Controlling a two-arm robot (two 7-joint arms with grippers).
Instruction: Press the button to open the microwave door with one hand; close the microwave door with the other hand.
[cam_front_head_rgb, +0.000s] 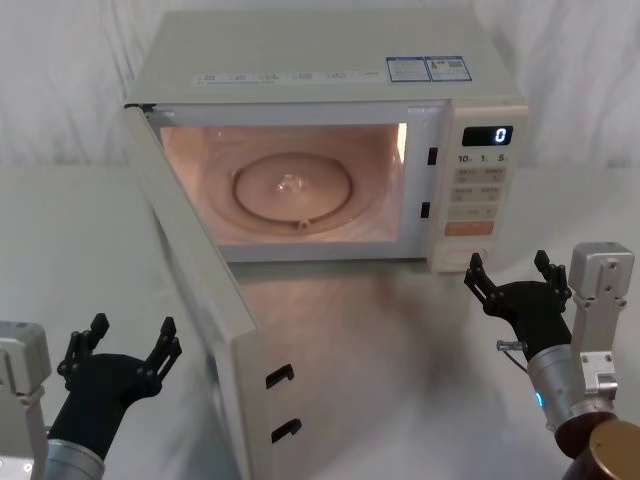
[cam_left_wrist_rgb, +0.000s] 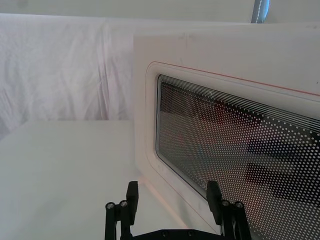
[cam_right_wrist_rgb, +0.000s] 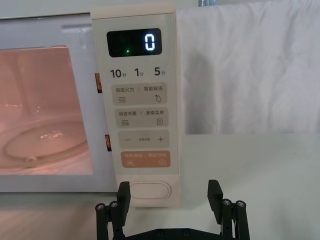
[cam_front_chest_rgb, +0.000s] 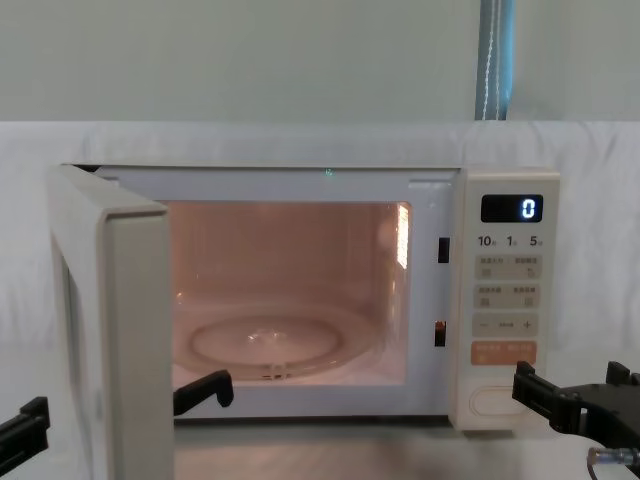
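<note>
**Door swung wide, both grippers spread and clear**

I'm looking at the microwave door (cam_front_head_rgb: 200, 300) standing fully open, hinged on my left and jutting out toward me over the white counter (cam_front_head_rgb: 400, 330). The cavity is lit pink-orange, and the glass turntable (cam_front_head_rgb: 295, 190) sits flat inside.

My left gripper (cam_front_head_rgb: 120, 345) hangs low at the near left, just outside the open door, fingers spread and holding nothing. From the left wrist camera I see the door's outer face with its dotted dark window (cam_left_wrist_rgb: 235, 145) right ahead of the fingertips (cam_left_wrist_rgb: 132, 192), not touching.

My right gripper (cam_front_head_rgb: 510, 275) sits in front of the control panel (cam_front_head_rgb: 480, 185), fingers spread too, empty. In the right wrist view the button (cam_right_wrist_rgb: 148, 190), the wide blank key at the panel's bottom, lies just beyond the fingers; I cannot tell whether one finger touches it.

On the panel the display (cam_right_wrist_rgb: 134, 42) reads "0". Below it: "10", "1", "5", then small labelled keys in Chinese, a "−" and "+" bar, and the orange key (cam_right_wrist_rgb: 146, 160). Strip labels on the microwave's top are too small to read.
</note>
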